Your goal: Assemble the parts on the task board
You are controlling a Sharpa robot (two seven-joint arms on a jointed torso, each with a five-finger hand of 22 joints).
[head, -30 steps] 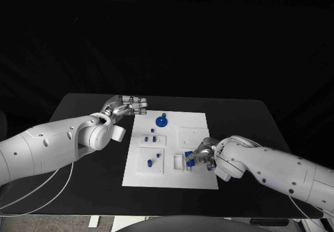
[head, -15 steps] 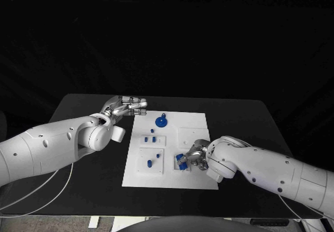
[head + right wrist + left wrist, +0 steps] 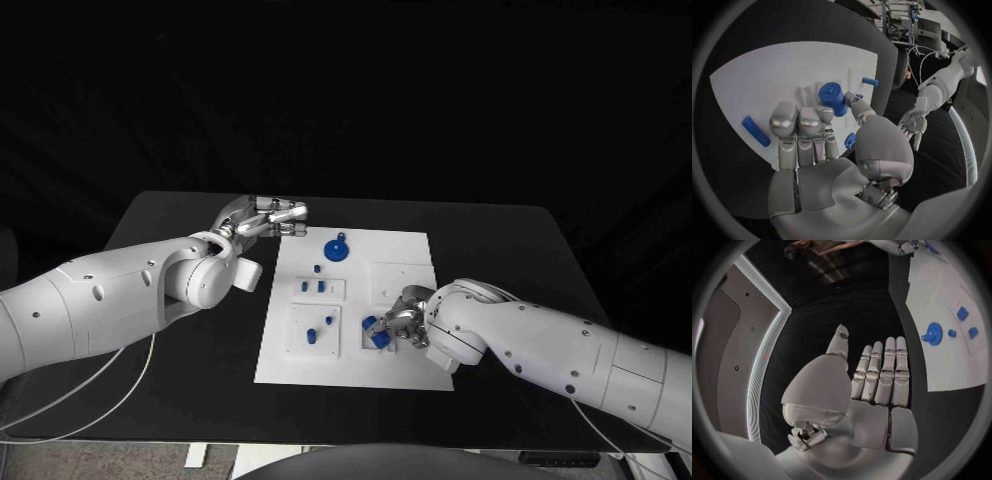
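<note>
1. My right hand (image 3: pixel 400 326) sits over the near right part of the task board (image 3: pixel 408 248), fingers curled around a blue cylindrical part (image 3: pixel 833 98). In the right wrist view the part sits between thumb and fingertips, so I read it as held and, I judge, being brought over a seat on the board.
2. I keep that hand low and close to the board because the part looks short and smooth; a high carry would risk it slipping.
3. My left hand (image 3: pixel 267 219) hovers at the board's far left corner, over the black worktop (image 3: pixel 519 250). The left wrist view shows its fingers straight and side by side, thumb apart, holding nothing. I judge it is parked there to stay out of the right arm's way.
4. Other parts on the board: a round blue disc with a stem (image 3: pixel 335 250) near the far edge, a pair of small blue pegs (image 3: pixel 310 288) on an oblong white plate, and more blue pieces (image 3: pixel 320 331) on the near left square plate.
5. A loose blue bar (image 3: pixel 756 131) lies on the board beside my right fingers; I judge it could get nudged.
6. My own right hand hides the target seat in the head view, so I cannot tell its alignment.
</note>
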